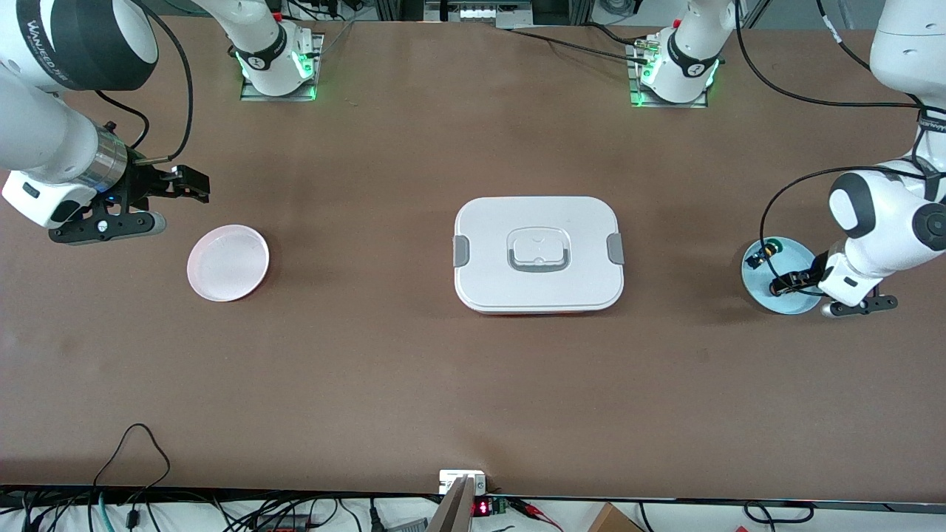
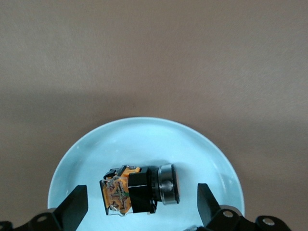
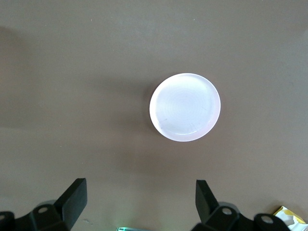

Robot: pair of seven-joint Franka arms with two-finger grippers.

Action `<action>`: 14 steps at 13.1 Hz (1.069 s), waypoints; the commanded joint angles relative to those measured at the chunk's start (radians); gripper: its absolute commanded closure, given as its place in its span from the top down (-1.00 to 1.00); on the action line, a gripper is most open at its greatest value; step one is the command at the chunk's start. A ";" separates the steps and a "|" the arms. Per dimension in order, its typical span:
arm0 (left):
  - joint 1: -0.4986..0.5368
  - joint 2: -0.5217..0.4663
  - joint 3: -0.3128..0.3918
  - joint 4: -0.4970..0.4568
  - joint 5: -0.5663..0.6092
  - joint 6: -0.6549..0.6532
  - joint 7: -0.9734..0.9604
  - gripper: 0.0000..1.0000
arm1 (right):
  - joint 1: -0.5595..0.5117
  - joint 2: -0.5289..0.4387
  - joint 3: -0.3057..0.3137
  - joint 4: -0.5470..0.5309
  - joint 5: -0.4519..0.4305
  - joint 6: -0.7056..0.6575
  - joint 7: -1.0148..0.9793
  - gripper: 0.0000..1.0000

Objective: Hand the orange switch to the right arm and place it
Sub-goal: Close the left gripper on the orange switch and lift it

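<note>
The orange switch [image 2: 137,190] lies on its side on a light blue plate [image 2: 144,139] at the left arm's end of the table. It has a black body, a silver ring and a tan-orange end. My left gripper [image 2: 140,207] is open and low over the plate, one finger on each side of the switch without touching it. In the front view the left gripper [image 1: 780,285] covers most of the switch on that plate [image 1: 798,258]. My right gripper [image 1: 194,186] is open and empty, up over the table beside a pale pink plate [image 1: 228,262]. That plate also shows in the right wrist view [image 3: 185,107].
A second switch with a green-yellow cap [image 1: 760,258] lies on the blue plate, farther from the front camera than the left gripper. A white lidded box with grey clips [image 1: 538,255] stands mid-table between the two plates.
</note>
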State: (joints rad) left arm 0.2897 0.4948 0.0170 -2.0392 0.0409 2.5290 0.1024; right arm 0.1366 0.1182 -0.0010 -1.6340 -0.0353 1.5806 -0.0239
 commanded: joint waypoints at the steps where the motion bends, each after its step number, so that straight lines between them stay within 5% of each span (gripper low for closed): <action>1: 0.017 0.042 -0.009 -0.006 -0.004 0.072 0.022 1.00 | 0.008 0.003 -0.002 0.017 0.017 -0.007 -0.002 1.00; 3: 0.017 0.045 -0.009 -0.010 -0.004 0.082 0.016 0.91 | 0.008 0.003 -0.002 0.017 0.017 -0.007 -0.002 1.00; 4: 0.017 0.044 -0.009 -0.010 -0.004 0.082 0.016 0.61 | 0.008 0.003 -0.002 0.017 0.017 -0.007 -0.002 1.00; 5: 0.017 0.044 -0.009 -0.009 -0.004 0.082 0.020 0.09 | 0.008 0.003 -0.002 0.017 0.018 -0.007 -0.002 1.00; 7: 0.017 0.044 -0.009 -0.009 -0.004 0.080 0.022 -0.47 | 0.006 0.003 -0.002 0.017 0.017 -0.007 -0.002 1.00; 11: 0.016 0.025 -0.022 0.014 -0.004 0.028 0.002 -0.61 | 0.006 0.003 -0.002 0.016 0.018 -0.007 -0.002 1.00; 14: 0.014 -0.025 -0.043 0.077 -0.006 -0.181 0.008 -0.72 | 0.008 0.003 -0.002 0.017 0.017 -0.007 -0.002 1.00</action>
State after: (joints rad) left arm 0.2956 0.5274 -0.0003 -2.0030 0.0406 2.4924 0.1022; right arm 0.1401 0.1182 -0.0009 -1.6339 -0.0348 1.5806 -0.0239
